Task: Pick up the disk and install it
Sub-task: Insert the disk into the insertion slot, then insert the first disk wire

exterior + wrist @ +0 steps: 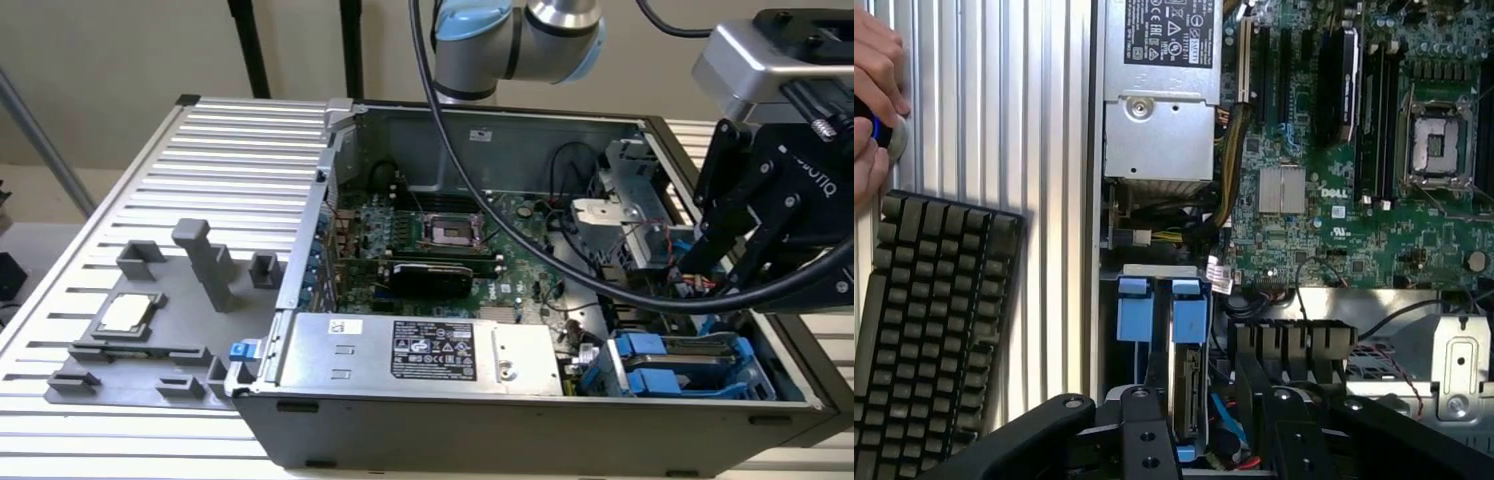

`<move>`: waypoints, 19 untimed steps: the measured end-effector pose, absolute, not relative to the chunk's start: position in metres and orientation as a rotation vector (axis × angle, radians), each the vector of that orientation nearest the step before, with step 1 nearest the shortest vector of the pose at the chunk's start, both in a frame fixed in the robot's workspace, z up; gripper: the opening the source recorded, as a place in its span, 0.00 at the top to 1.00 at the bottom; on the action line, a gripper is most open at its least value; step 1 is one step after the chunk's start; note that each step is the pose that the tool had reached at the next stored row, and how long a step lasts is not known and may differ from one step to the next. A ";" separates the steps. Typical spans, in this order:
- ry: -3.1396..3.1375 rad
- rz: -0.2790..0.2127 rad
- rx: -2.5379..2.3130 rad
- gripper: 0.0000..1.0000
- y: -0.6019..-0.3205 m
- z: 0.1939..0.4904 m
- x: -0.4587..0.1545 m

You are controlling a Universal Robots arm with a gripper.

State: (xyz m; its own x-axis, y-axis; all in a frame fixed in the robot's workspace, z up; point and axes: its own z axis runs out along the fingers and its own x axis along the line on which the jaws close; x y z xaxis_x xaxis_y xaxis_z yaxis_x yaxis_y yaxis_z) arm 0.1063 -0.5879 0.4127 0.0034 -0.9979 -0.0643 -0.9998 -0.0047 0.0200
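The disk (pixel 683 362), silver-grey metal in a bright blue bracket, sits in the drive bay at the front corner of the open computer case (pixel 307 300), on the exterior view's right. In the wrist view the disk (pixel 1187 385) shows edge-on below its blue tabs. My gripper (pixel 714 282) hangs just above that bay. In the wrist view the gripper (pixel 1199 405) straddles the end of the disk. Its black fingers (pixel 1144 430) stand apart, with a gap on one side of the disk, so it is open.
A large silver box with a black label (pixel 414 350) lies beside the bay, with the green motherboard (pixel 441 240) behind it. Black cables (pixel 627 290) loop over the case. A grey fixture holds a small chip (pixel 127 315). A keyboard (pixel 934 320) and a person's hand (pixel 874 100) lie outside the case.
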 end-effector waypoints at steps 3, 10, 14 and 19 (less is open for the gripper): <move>2.194 0.093 -2.203 0.60 -0.588 0.413 0.114; 2.194 0.094 -2.203 0.60 -0.588 0.412 0.124; 2.193 0.094 -2.203 0.60 -0.588 0.412 0.124; 2.193 0.094 -2.203 0.60 -0.588 0.412 0.124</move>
State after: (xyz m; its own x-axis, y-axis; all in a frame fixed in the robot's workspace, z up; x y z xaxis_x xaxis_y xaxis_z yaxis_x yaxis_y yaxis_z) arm 0.1239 -0.5879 0.4122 0.0035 -0.9979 -0.0649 -0.9998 -0.0048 0.0200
